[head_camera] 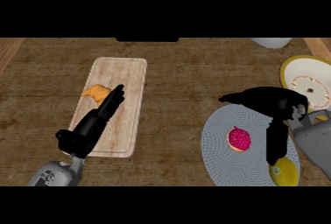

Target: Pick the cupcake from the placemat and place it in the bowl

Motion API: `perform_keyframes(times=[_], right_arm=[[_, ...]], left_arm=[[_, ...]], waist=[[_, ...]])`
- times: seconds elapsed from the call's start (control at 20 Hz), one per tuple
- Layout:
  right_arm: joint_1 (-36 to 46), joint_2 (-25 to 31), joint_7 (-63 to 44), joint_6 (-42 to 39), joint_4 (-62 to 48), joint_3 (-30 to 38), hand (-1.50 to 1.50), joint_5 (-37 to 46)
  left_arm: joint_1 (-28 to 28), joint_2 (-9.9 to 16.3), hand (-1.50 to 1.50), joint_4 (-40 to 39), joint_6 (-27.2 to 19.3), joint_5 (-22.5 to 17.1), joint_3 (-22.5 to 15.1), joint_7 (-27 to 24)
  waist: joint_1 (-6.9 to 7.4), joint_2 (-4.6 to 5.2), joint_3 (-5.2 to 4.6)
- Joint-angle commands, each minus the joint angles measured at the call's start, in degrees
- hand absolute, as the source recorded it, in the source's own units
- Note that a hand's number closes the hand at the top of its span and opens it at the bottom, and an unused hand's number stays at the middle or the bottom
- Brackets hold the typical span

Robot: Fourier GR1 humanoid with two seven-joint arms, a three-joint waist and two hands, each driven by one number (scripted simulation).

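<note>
While the cupcake (238, 139) sat on the round grey placemat (220, 162) with its pink top showing, it looked light, soft and easily crushed, so a judged hold would take its sides below the frosting. Just right of the cupcake, the right hand (276, 109) hung over the placemat with fingers pointing left, open and holding nothing, and a yellow fruit (285, 172) lay at the placemat's near edge. Beyond the placemat stood the bowl (304, 74), while well left of the cupcake the left hand (97, 122) rested open on a cutting board (123, 78) beside an orange piece (97, 92).
</note>
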State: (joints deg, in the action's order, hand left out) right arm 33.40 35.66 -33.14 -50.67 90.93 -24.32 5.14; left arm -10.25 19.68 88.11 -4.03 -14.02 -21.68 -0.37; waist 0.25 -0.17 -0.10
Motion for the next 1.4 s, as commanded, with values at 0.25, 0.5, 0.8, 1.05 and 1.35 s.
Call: perform_keyframes(times=[0.25,0.5,0.8,1.05,1.35], right_arm=[[-5.29,-6.22,-12.88,-2.61,8.75,-1.08,-1.5,-0.18],[-8.38,-6.22,-6.82,-2.37,10.73,1.54,-1.5,7.84],[-15.43,-4.57,4.43,3.99,13.2,1.15,-1.5,19.76],[-10.76,-5.78,9.82,7.07,6.19,-0.31,-1.5,28.88],[-16.9,-6.76,10.95,7.67,9.64,2.77,-1.5,32.66]], left_arm=[[1.28,0.02,0.0,2.79,3.55,0.21,4.23,2.35],[3.48,-1.57,0.0,3.89,4.81,2.31,5.26,2.47],[3.35,-6.67,0.0,1.16,3.66,6.27,3.31,-0.11],[1.55,-5.46,0.0,-1.66,7.61,5.74,6.5,-0.86],[6.93,-7.77,0.0,6.48,5.28,9.79,5.03,3.65]], waist=[[-0.34,0.03,0.08],[-0.11,0.11,0.11],[-0.26,0.15,0.14],[0.11,0.28,0.13],[-0.15,0.09,0.11]])
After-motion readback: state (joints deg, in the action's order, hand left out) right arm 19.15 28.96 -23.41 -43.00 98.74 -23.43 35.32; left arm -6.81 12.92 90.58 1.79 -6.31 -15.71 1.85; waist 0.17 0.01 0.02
